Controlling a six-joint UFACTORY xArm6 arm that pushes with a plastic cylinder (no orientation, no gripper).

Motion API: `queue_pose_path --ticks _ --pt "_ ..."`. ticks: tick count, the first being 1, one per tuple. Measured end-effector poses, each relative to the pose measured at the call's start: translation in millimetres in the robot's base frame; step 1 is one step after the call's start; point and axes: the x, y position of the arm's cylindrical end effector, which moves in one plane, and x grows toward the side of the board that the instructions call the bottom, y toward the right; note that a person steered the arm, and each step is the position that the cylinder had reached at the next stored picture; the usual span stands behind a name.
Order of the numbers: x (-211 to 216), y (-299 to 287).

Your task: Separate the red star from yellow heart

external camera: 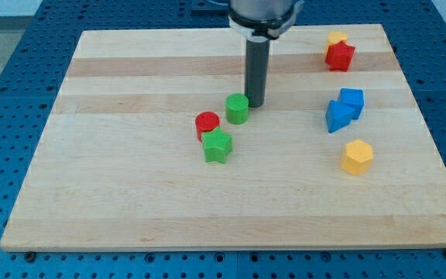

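Note:
The red star [340, 56] lies near the view's top right of the wooden board, touching the yellow heart [337, 38], which sits just above it. My tip [255, 104] is near the board's middle, well to the left of both, right beside the green cylinder [237, 109] on its right side.
A red cylinder [207, 124] and a green star [217, 146] sit close together left of and below the tip. Two blue blocks [344, 107] touch each other at the right, with a yellow hexagon [357, 156] below them. The board's edge [231, 248] borders a blue pegboard.

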Motion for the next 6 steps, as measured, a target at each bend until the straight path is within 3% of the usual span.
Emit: queue_pose_path --ticks 3,6 --pt "0 -29" --pt "-12 58"
